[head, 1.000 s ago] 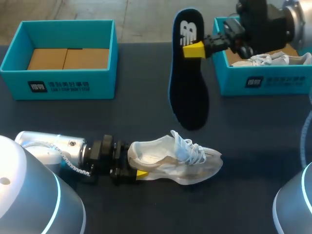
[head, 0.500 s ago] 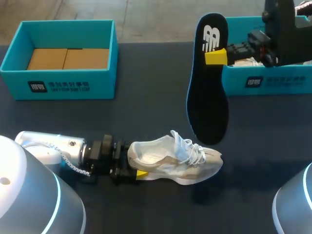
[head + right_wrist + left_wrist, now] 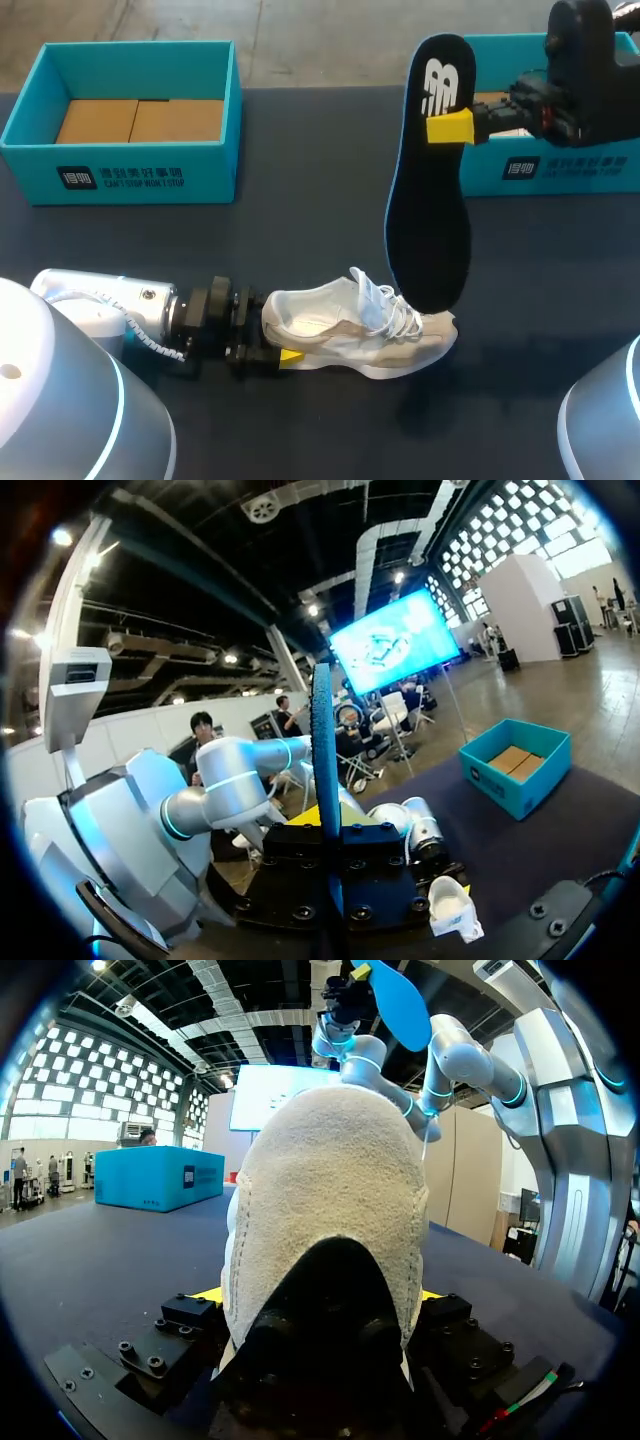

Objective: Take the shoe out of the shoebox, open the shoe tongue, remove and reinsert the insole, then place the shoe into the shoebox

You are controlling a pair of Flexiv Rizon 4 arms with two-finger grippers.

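Now the shoe (image 3: 355,335) sits on the table (image 3: 300,230), its heel clamped in my left gripper (image 3: 270,338), to steady it, I judge. My right gripper (image 3: 448,127) pinches the insole (image 3: 428,190), toe hanging over the laces, likely for reinsertion. An open shoebox (image 3: 120,175) stands well behind.
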